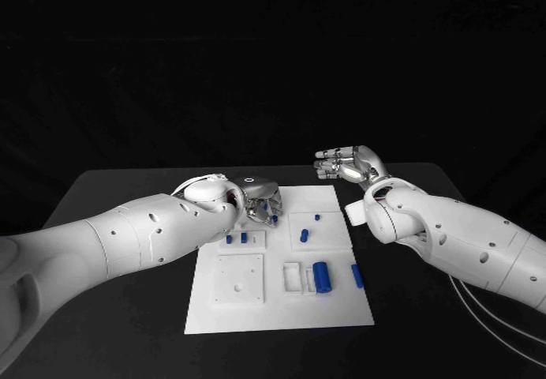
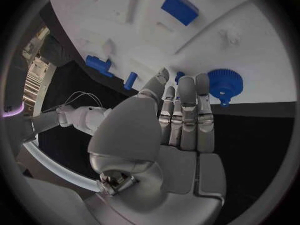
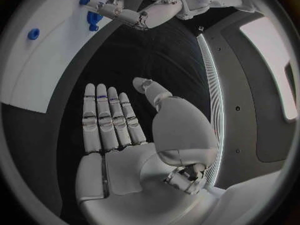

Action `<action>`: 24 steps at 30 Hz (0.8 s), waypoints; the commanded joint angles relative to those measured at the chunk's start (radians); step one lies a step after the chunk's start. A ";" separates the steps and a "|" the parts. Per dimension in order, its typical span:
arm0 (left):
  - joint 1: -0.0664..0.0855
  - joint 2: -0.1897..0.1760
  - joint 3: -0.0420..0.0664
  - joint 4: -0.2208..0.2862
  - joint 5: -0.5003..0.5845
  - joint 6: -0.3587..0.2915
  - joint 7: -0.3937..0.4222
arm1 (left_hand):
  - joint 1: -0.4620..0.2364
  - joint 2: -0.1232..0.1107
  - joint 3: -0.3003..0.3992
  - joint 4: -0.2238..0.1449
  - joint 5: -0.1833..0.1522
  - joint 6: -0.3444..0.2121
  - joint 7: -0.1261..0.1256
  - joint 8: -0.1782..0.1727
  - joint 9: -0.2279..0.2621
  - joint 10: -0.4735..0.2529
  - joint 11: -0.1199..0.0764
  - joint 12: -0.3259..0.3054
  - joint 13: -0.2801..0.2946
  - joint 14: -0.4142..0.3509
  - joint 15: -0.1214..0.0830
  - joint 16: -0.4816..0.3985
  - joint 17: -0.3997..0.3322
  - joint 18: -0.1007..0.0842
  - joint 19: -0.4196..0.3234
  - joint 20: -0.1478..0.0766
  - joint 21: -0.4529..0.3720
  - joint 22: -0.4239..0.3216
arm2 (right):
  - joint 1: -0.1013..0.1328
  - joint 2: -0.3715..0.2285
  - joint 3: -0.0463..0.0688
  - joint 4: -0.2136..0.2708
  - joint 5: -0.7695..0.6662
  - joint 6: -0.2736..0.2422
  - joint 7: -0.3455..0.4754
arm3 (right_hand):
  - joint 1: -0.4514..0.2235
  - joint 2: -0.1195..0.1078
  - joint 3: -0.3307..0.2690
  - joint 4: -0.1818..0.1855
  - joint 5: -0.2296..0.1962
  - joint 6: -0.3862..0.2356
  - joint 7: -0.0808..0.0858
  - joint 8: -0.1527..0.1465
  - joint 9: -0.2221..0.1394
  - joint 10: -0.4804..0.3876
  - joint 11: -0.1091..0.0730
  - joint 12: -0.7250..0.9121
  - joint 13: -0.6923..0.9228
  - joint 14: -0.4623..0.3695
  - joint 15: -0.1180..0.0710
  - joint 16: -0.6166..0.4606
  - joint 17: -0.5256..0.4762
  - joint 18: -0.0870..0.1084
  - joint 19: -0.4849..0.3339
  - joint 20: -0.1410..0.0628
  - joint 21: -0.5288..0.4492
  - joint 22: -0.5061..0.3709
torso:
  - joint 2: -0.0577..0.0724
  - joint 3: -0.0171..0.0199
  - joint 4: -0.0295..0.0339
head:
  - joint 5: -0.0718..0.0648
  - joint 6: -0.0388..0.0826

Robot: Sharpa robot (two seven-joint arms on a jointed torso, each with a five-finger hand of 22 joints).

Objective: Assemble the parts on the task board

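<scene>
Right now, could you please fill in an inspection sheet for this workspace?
Surface: black table, white task board lying in its middle.
Job's things: blue parts spread over the board; a blue gear lies by the left hand's fingertips.
Clutter: nothing seen.
Hands: left hand over the board's far edge, fingers bent, holding nothing; right hand raised beyond the board's far right corner, open, empty.
Cables: thin pale cables under the right arm.
Surroundings: dark backdrop.

My silver left hand [image 1: 260,202] hovered over the far left of the white rectangular task board [image 1: 278,312]; my right hand [image 1: 347,165] hung beyond its far right corner.
</scene>
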 commanded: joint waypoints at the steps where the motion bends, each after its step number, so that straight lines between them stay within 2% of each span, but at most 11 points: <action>1: -0.004 0.005 0.000 -0.005 -0.028 0.021 0.000 | -0.008 0.003 0.030 -0.017 0.011 -0.007 0.004 -0.003 -0.001 -0.012 0.001 -0.004 -0.001 0.004 -0.005 0.021 -0.019 0.009 -0.017 -0.004 0.029 0.024 | 0.001 0.001 0.000 0.005 0.010 -0.008 0.022 | -0.003 -0.006 0.002 0.001 0.007 -0.007 0.000 -0.002 -0.001 0.002 0.004 -0.005 -0.001 0.005 0.002 -0.004 -0.001 0.017 0.006 0.001 0.003 -0.001 | 0.001 0.0003 -0.0011 | -0.001 0.001; 11: -0.017 0.018 0.001 -0.038 -0.046 -0.006 -0.004 | -0.001 0.008 0.049 -0.027 0.012 -0.052 0.006 -0.005 -0.004 -0.055 0.008 -0.007 -0.002 0.023 -0.005 0.035 -0.038 0.017 -0.027 -0.003 0.074 0.024 | 0.002 0.002 0.000 0.014 0.009 -0.015 0.021 | -0.003 -0.007 0.001 0.001 0.010 -0.006 0.000 -0.002 -0.001 0.001 0.004 -0.005 -0.001 0.004 0.003 -0.004 -0.001 0.017 0.005 0.002 0.003 -0.001 | 0.003 0.0001 -0.0027 | -0.003 0.001; 15: -0.019 0.021 0.001 -0.042 -0.048 -0.012 -0.004 | 0.001 0.010 0.049 -0.026 0.013 -0.067 -0.002 -0.006 -0.004 -0.055 0.008 -0.007 -0.002 0.025 -0.005 0.037 -0.041 0.019 -0.027 -0.004 0.081 0.023 | 0.002 0.001 0.000 0.016 0.009 -0.016 0.021 | -0.003 -0.007 0.001 0.001 0.010 -0.006 0.000 -0.002 -0.001 0.001 0.004 -0.005 -0.001 0.004 0.003 -0.004 -0.001 0.017 0.005 0.002 0.003 -0.001 | 0.001 -0.0002 0.0001 | -0.004 -0.003; 24: -0.019 0.020 0.001 -0.044 -0.045 -0.017 -0.001 | -0.013 0.014 0.081 -0.030 0.012 -0.047 -0.001 -0.004 -0.003 -0.017 0.003 -0.006 -0.002 0.031 -0.009 0.060 -0.036 0.020 -0.028 -0.007 0.111 0.024 | 0.002 0.004 0.000 0.014 0.008 -0.016 0.020 | -0.003 -0.007 0.002 0.001 0.011 -0.006 0.000 -0.002 -0.001 0.002 0.004 -0.004 -0.001 0.004 0.003 -0.004 -0.001 0.017 0.005 0.002 0.003 -0.001 | 0.001 0.0004 0.0021 | -0.003 -0.008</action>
